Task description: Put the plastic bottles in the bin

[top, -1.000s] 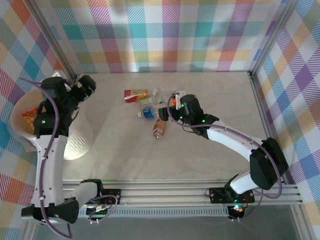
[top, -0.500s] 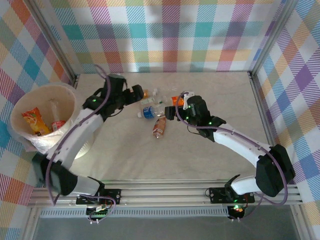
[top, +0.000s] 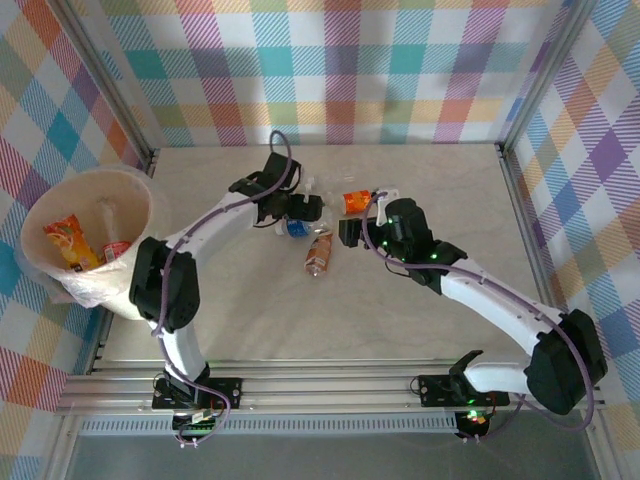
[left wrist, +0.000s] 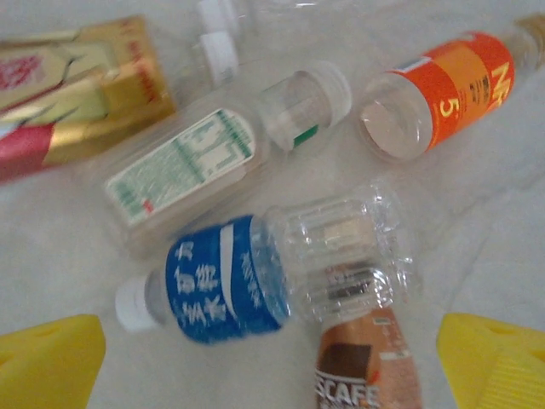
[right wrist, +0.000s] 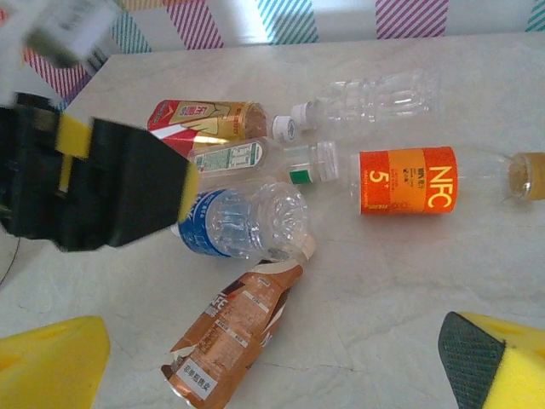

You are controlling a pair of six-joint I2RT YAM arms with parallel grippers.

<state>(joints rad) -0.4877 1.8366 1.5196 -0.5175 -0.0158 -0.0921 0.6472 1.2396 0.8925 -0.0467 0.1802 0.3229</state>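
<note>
Left gripper (top: 302, 207): jaws wide, empty.
Blue bottle (left wrist: 223, 285): lying flat between the left jaws, toward 12 o'clock.
Right gripper (top: 350, 229): jaws wide, empty; brown bottle (right wrist: 228, 334) at its 11 o'clock.
Bin (top: 88, 178): 9 o'clock of left gripper, well apart.

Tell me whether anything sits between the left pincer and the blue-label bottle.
Nothing visible does. The open left pincer hangs over the blue-label bottle with only air between. The brown coffee bottle lies against its clear end, which may crowd one side of the grasp.
</note>
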